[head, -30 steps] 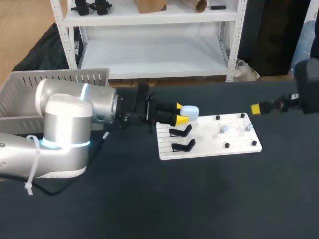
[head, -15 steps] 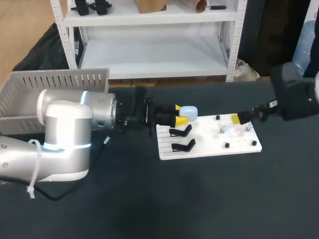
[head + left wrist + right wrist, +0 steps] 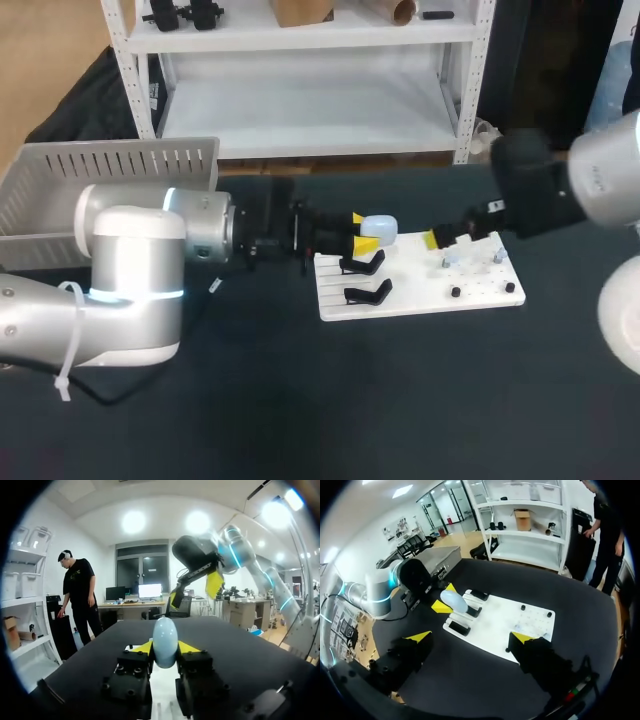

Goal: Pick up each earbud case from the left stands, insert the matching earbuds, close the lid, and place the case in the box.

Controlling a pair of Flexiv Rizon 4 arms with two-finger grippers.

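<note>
My left gripper [image 3: 364, 229] is shut on a pale blue earbud case [image 3: 379, 227], held just above the back left corner of the white board [image 3: 415, 292]. In the left wrist view the case [image 3: 165, 641] sits upright between the yellow fingertips [image 3: 142, 647]. Two black stands [image 3: 362, 265] on the board's left part are bare. Small earbuds [image 3: 450, 260] rest among black pegs on its right part. My right gripper [image 3: 447, 238] hovers open over the board, right of the case. From the right wrist its gripper [image 3: 470, 637] spans wide above the board [image 3: 520, 625], with the case [image 3: 451, 601] ahead.
A grey slotted basket [image 3: 100, 165] stands at the table's back left, behind my left arm. The dark tabletop [image 3: 400, 400] stretches in front of the board.
My right arm has swung in from the right edge to over the board, close to the case. The left arm and the case have stayed put.
</note>
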